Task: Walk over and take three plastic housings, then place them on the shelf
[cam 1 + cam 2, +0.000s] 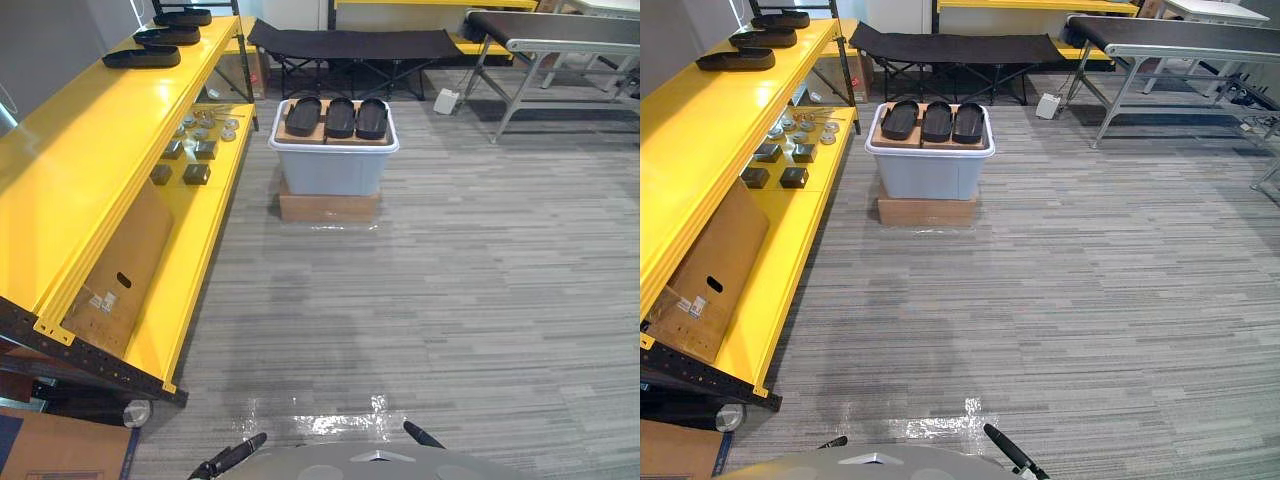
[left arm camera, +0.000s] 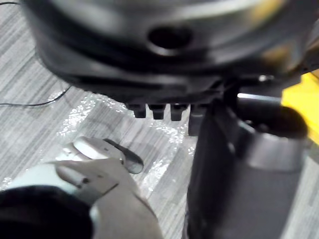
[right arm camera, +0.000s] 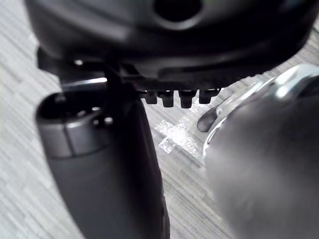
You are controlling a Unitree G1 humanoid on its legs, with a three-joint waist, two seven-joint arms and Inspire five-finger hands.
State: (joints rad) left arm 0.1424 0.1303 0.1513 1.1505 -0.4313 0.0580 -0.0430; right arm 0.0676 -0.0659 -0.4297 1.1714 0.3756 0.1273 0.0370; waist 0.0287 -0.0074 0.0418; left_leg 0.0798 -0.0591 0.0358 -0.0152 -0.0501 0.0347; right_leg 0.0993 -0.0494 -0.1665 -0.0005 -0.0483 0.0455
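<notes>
Left eye view: three glossy black oval plastic housings [image 1: 339, 117] at twelve o'clock. Cropped at six o'clock, left robot hand [image 1: 232, 457] and right robot hand [image 1: 421, 435]: grip cannot be told.

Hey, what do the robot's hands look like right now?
Both hands are dark, nearly black. The left hand shows a bulky glossy body, a row of stubby fingers and a thick thumb with a grey band; the right hand looks the same.
</notes>
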